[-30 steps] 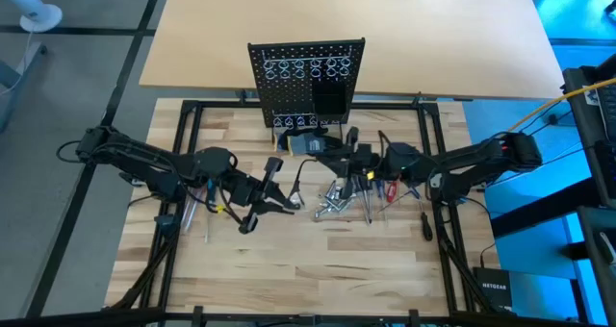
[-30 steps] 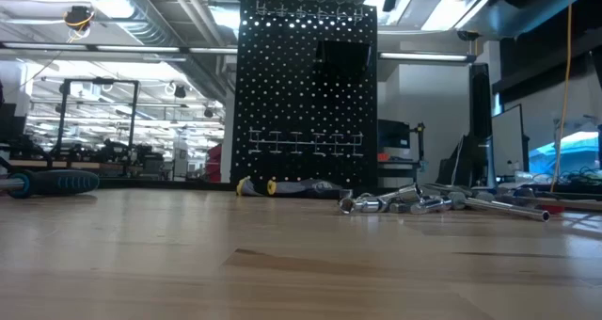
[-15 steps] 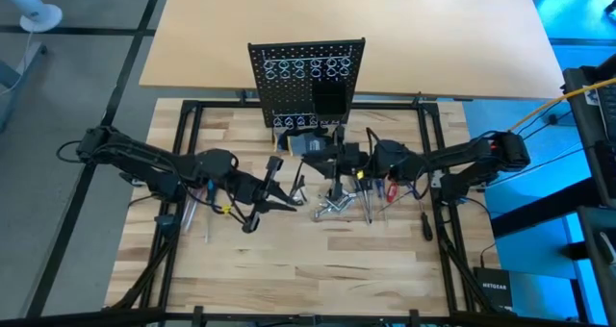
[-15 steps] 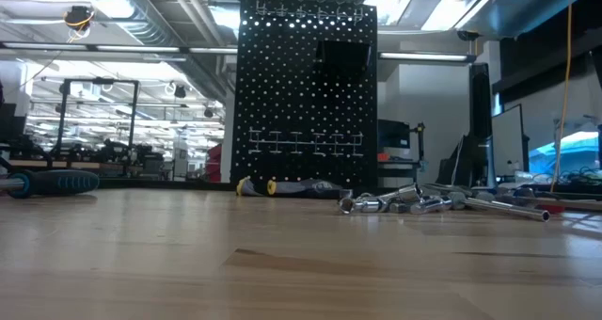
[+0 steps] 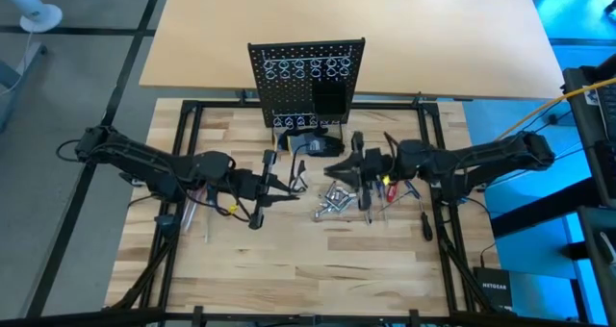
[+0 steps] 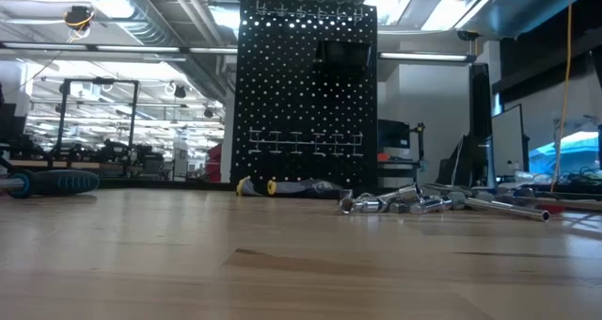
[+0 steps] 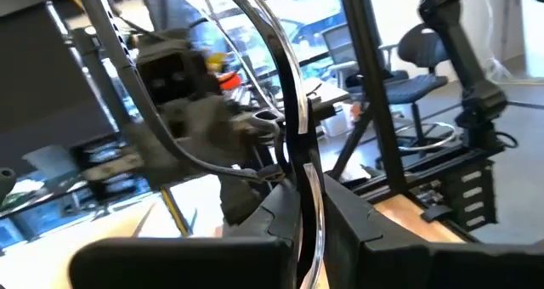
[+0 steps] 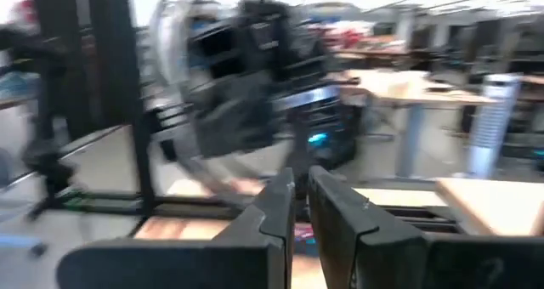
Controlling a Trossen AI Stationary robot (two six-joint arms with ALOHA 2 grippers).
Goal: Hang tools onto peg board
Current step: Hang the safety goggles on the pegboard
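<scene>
So your peg board (image 5: 308, 82) stands upright at the far edge of the butcher-block table (image 5: 289, 269), with its pale ring holders (image 5: 306, 69) up top and the black bin (image 5: 329, 101) below them. From the low view it's dead centre, and none of the tools hang on it that I can see.

Your left gripper (image 5: 289, 185) sits in front of the peg board and a bit to its left, above the table. From its wrist camera the fingers (image 7: 280, 208) are pinched down narrow on a thin curved silver wire-like piece (image 7: 285, 93) that arcs up out of them. Can't tell exactly what that piece is.

Your right gripper (image 5: 339, 170) is in front of the peg board too, slightly right, pointing back toward the left one. Its fingers (image 8: 276, 206) are nearly together with only a slim gap; whether anything is in there, I can't tell.

The pile of shiny silver metal pieces (image 5: 332, 200) lies in front of the peg board, right below that gripper, with red-handled screwdrivers (image 5: 390, 190) just beside it. Another blue-handled screwdriver (image 6: 52, 182) lies well off to the peg board's left.
</scene>
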